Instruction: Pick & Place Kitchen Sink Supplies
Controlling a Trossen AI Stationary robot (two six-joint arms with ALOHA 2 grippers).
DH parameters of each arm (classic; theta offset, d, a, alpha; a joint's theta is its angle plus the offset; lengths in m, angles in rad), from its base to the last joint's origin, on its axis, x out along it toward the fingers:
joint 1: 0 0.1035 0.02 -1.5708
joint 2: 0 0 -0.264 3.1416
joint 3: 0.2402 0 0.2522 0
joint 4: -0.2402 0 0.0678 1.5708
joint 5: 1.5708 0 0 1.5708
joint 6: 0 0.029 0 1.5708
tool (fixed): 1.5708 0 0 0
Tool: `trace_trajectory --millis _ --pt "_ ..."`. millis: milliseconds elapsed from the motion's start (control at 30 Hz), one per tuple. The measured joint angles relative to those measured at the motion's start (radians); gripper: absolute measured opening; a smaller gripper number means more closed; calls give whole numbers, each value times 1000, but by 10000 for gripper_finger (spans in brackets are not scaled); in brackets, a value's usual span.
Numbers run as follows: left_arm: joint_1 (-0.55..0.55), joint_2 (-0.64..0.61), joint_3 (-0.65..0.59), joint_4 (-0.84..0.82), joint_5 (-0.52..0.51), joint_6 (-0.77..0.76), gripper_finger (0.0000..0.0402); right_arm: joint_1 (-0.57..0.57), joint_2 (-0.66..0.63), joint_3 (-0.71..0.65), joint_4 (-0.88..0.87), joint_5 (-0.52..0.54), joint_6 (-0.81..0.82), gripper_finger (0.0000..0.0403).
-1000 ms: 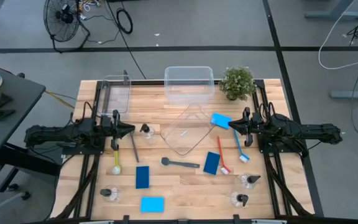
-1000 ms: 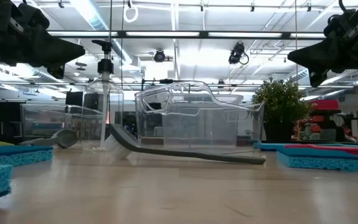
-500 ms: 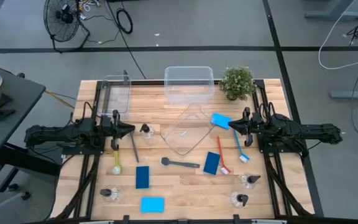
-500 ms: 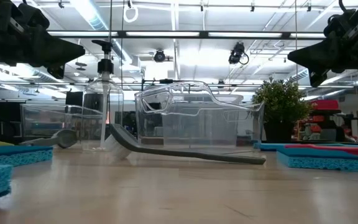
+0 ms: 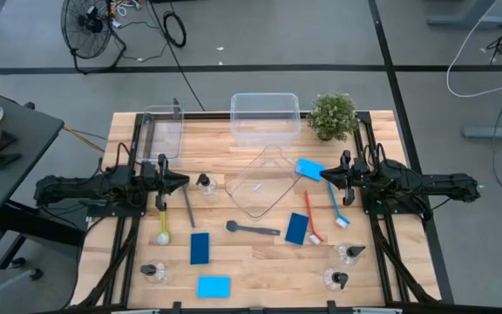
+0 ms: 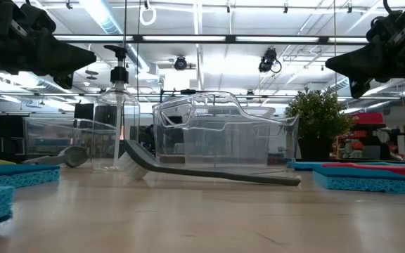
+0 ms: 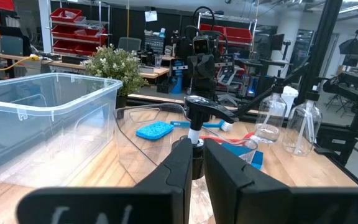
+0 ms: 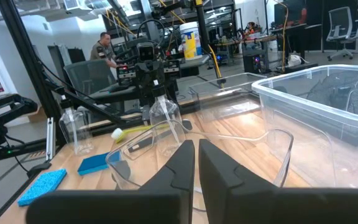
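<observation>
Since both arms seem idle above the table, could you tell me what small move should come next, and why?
Probably open the left gripper and lower it onto the pump bottle just ahead of it: both sets of jaws are shut or nearly so, and empty, and every supply is on the table, outside the bins.

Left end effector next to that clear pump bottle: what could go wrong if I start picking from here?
1. The nearly shut left end effector sits raised, level with the small clear pump bottle's black top; a sideways move could tip it.
2. The grey long-handled brush lies close beside the tilted clear plastic tray, so a grasp may nudge the tray.
3. The red brush and the blue brush lie close together; the right end effector might catch both.
</observation>
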Motion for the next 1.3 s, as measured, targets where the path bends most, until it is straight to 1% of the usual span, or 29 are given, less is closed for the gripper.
trace_trajectory --millis 733,933,1033,1300 --pt "0 0 0 6 0 0 46 0 0 0 5 0 0 27" --pt "0 0 0 62 0 -1 46 0 0 0 39 0 8 27" --pt "0 0 0 107 0 -29 46 0 0 0 81 0 60 27" --pt "0 0 0 286 0 -26 46 0 0 0 242 10 238 27"
